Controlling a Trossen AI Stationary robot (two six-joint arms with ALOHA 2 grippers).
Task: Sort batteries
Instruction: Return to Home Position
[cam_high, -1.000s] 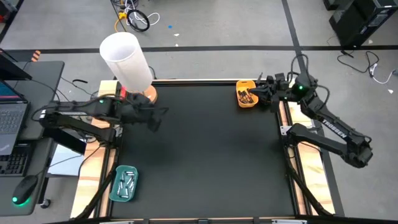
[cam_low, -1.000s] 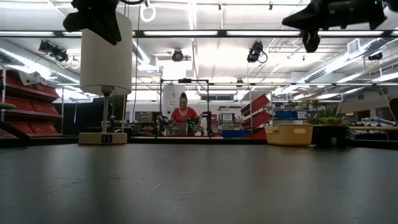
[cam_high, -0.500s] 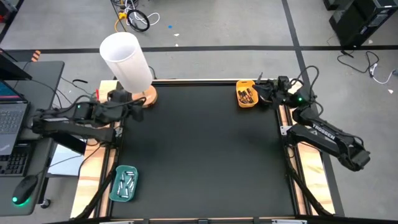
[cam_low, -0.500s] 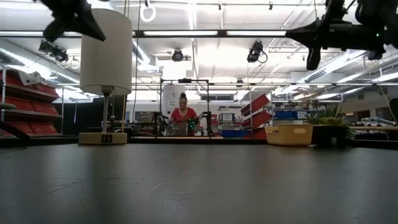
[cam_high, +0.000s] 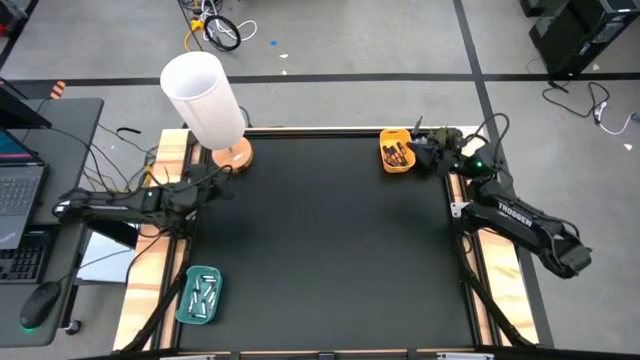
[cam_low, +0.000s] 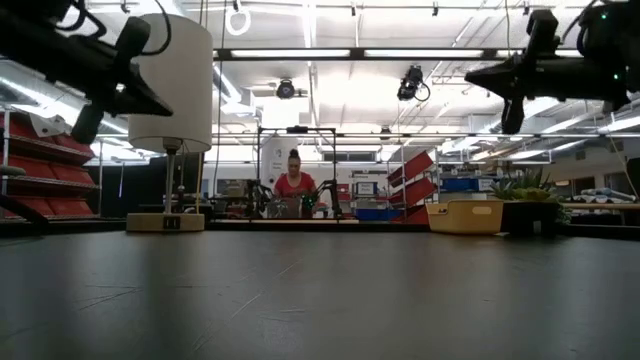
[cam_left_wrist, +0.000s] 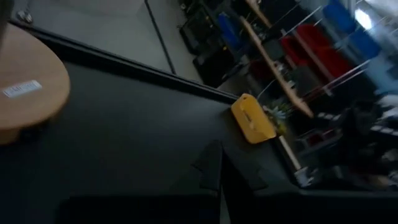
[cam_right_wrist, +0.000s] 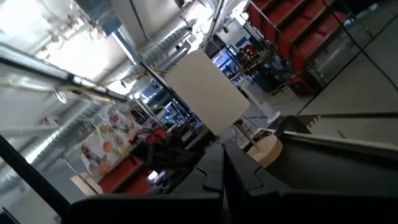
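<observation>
left gripper (cam_high: 226, 171) near lamp (cam_high: 203, 98) | right gripper (cam_high: 417, 149) near yellow tray (cam_high: 396, 134) | fingers pressed together

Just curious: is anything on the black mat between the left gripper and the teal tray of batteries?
Nothing visible does: only bare black mat separates the left gripper from the teal tray holding the silver batteries.

Batteries (cam_high: 205, 292) in 2 opposite-corner trays (cam_high: 182, 308)

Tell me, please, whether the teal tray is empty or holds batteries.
Holds batteries: the high view shows several pale batteries lying inside the teal tray.
</observation>
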